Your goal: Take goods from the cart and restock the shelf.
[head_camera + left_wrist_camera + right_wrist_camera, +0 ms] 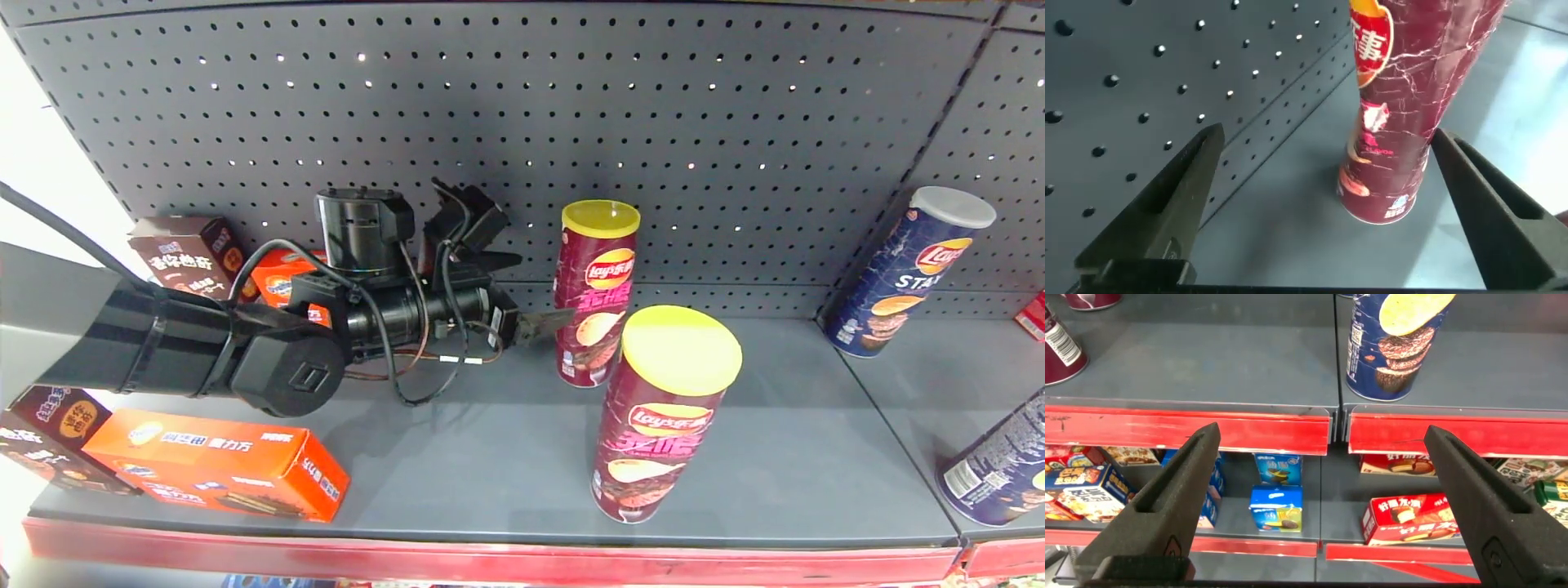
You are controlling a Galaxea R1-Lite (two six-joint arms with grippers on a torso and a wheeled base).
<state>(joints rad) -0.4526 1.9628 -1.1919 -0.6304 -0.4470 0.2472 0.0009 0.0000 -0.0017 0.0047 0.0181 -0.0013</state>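
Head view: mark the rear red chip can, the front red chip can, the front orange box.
rear red chip can (600, 282), head view, label on its side.
front red chip can (664, 423), head view, label on its side.
front orange box (214, 456), head view, top face.

Your grey shelf (457, 457) bears: rear maroon can (597, 294), front maroon can (661, 412), both upright; orange box (216, 465) left; blue can (906, 273) right.

Chip can (596, 318) is maroon with white marble veins and a yellow lid (600, 218). Other can (902, 278) is navy, the box (216, 463) is bright orange, and the grey shelf (490, 457) has a red front edge.
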